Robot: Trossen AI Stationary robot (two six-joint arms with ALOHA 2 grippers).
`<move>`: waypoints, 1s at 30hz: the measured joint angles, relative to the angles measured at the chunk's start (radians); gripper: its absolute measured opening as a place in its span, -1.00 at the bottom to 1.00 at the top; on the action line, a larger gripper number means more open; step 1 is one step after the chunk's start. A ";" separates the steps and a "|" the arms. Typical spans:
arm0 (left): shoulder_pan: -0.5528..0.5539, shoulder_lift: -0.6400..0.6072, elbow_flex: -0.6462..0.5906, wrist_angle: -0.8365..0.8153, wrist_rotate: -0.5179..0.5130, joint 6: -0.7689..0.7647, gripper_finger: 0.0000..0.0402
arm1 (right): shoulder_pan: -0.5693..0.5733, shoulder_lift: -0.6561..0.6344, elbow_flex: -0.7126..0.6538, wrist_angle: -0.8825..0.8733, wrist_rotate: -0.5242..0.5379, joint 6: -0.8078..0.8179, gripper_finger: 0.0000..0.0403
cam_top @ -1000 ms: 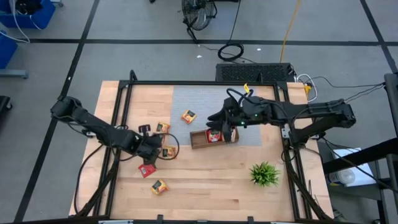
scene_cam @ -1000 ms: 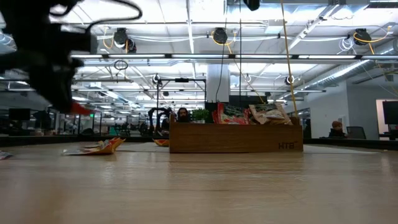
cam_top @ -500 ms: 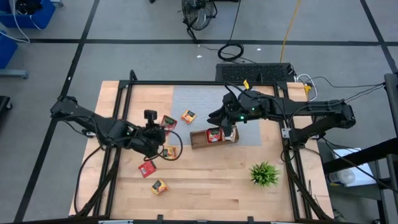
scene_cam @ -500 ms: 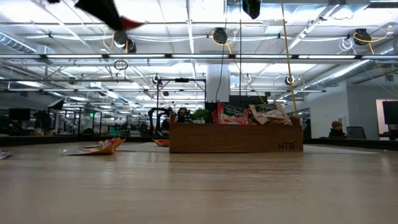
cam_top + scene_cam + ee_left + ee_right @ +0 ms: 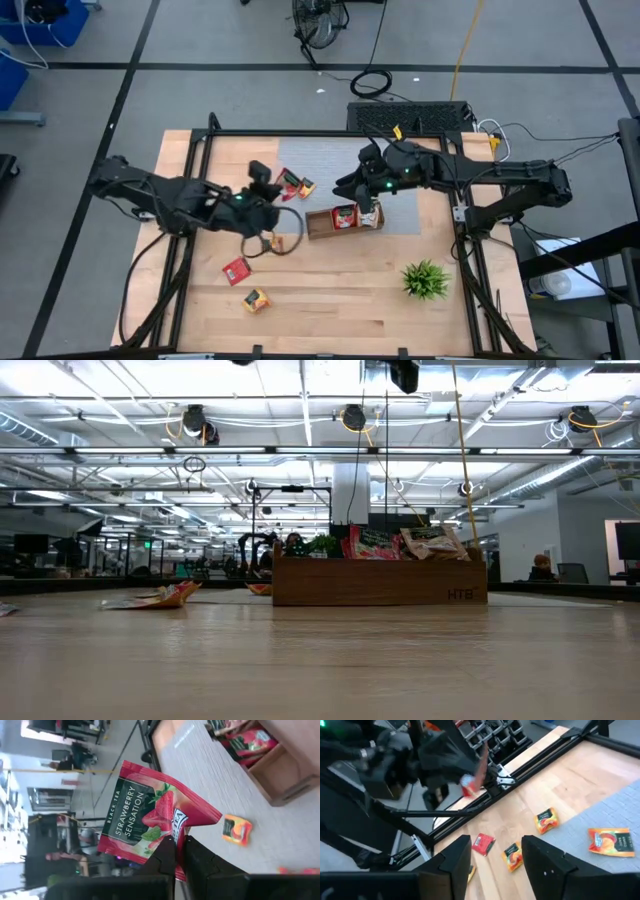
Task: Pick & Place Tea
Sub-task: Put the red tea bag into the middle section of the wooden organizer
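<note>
The left gripper point(image 5: 281, 186) is clamped on a red strawberry tea sachet point(image 5: 150, 820), carried in the air just short of the wooden tray point(image 5: 344, 221). An orange sachet point(image 5: 305, 186) lies directly beside the gripper on the grey mat point(image 5: 330, 165), between it and the tray. In front of it on the bare wood sit more sachets — one by its cable loop point(image 5: 274, 241), a red one point(image 5: 237, 269) and an orange one point(image 5: 255, 299) nearer the front edge.

The right gripper point(image 5: 366, 214) hangs over the tray's far end with its fingers point(image 5: 452, 857) spread and nothing between them. The green plant point(image 5: 425, 279) stands well apart from both.

Only the left wrist view shows the sachet's label and the pinch at its lower edge. The low view shows packets standing up out of the tray point(image 5: 378, 582) and loose sachets point(image 5: 160, 596) flat on the table — neither gripper appears there.
</note>
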 joint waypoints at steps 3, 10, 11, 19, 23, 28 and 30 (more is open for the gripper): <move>0.015 0.056 0.028 0.042 0.001 0.084 -0.91 | -0.010 0.000 0.000 0.000 -0.019 -0.001 -0.11; 0.039 0.165 0.086 0.072 0.004 0.147 -0.91 | -0.025 0.000 0.000 -0.001 -0.040 -0.010 0.07; 0.039 0.175 0.091 0.101 0.004 0.168 -0.91 | -0.025 0.000 0.000 -0.003 -0.040 -0.016 0.09; 0.052 0.228 0.116 0.278 0.049 0.316 -0.91 | -0.031 0.000 0.000 0.000 -0.042 -0.037 0.20; 0.068 0.246 0.129 0.326 0.065 0.360 -0.91 | -0.031 0.009 0.000 0.007 -0.067 -0.046 0.18; 0.083 0.249 0.129 0.328 0.079 0.382 -0.91 | -0.031 0.020 0.000 0.000 -0.069 -0.037 0.00; 0.084 0.249 0.129 0.328 0.082 0.381 -0.91 | -0.031 0.022 0.001 -0.001 -0.068 -0.037 -0.16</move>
